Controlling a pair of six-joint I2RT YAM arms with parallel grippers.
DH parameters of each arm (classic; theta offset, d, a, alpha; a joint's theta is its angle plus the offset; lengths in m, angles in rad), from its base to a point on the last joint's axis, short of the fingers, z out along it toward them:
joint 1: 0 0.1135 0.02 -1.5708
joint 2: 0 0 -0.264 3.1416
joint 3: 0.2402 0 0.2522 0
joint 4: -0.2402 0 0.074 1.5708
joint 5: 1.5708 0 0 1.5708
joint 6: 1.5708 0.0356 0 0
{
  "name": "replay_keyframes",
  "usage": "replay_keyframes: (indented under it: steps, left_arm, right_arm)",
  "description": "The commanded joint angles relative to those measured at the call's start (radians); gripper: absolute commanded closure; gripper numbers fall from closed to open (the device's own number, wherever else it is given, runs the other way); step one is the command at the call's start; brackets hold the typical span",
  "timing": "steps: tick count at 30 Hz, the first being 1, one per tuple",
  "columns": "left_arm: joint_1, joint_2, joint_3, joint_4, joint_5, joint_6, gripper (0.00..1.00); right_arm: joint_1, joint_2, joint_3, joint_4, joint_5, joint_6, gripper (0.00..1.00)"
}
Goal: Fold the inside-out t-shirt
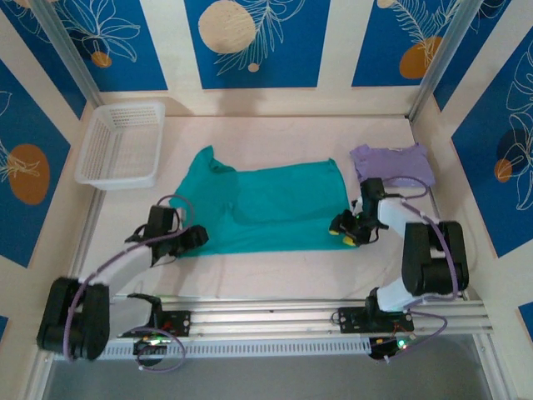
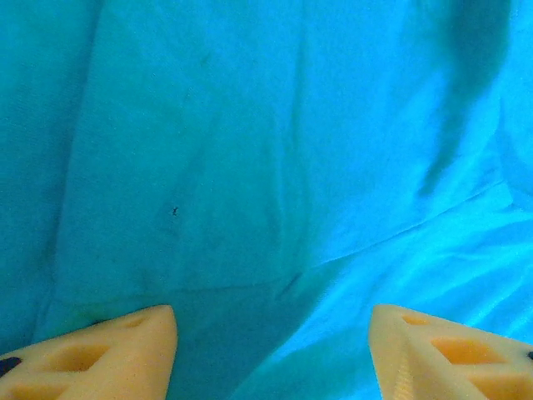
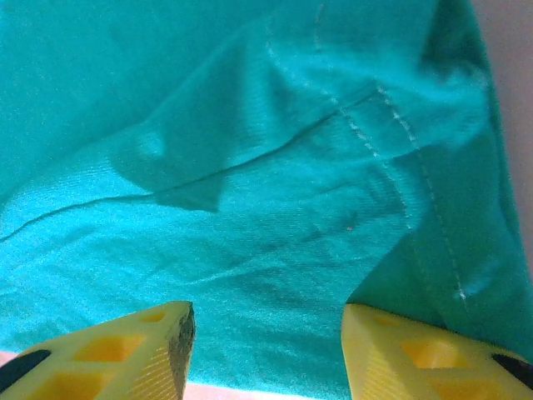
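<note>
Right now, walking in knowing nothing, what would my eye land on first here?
A teal t-shirt lies spread across the middle of the pale table. Two black-and-white robot arms reach to the ends of its near edge, with the left gripper and right gripper both open at the cloth. A white basket sits at the far left and a lavender shirt at the far right.

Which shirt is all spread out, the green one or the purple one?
The teal-green t-shirt, lying wide and flat in the middle. The lavender shirt sits bunched small at the far right.
</note>
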Motion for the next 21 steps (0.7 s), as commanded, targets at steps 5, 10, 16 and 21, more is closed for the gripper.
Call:
replay_keyframes:
  steps: [5, 10, 16, 21]
  left_arm:
    - [0.004, -0.068, 0.125, -0.035, -0.068, -0.011, 0.37]
    - [0.007, 0.205, 0.372, 0.078, -0.129, 0.069, 0.35]
    - [0.012, 0.458, 0.600, 0.131, -0.119, 0.095, 0.35]
    - [0.012, 0.563, 0.693, 0.124, -0.113, 0.121, 0.35]
  right_arm:
    - [0.035, -0.167, 0.092, 0.025, 0.104, 0.011, 0.45]
    - [0.038, 0.036, 0.291, 0.180, 0.207, -0.095, 0.40]
    - [0.059, 0.397, 0.624, 0.130, 0.345, -0.224, 0.39]
    - [0.072, 0.608, 0.857, 0.031, 0.399, -0.286, 0.41]
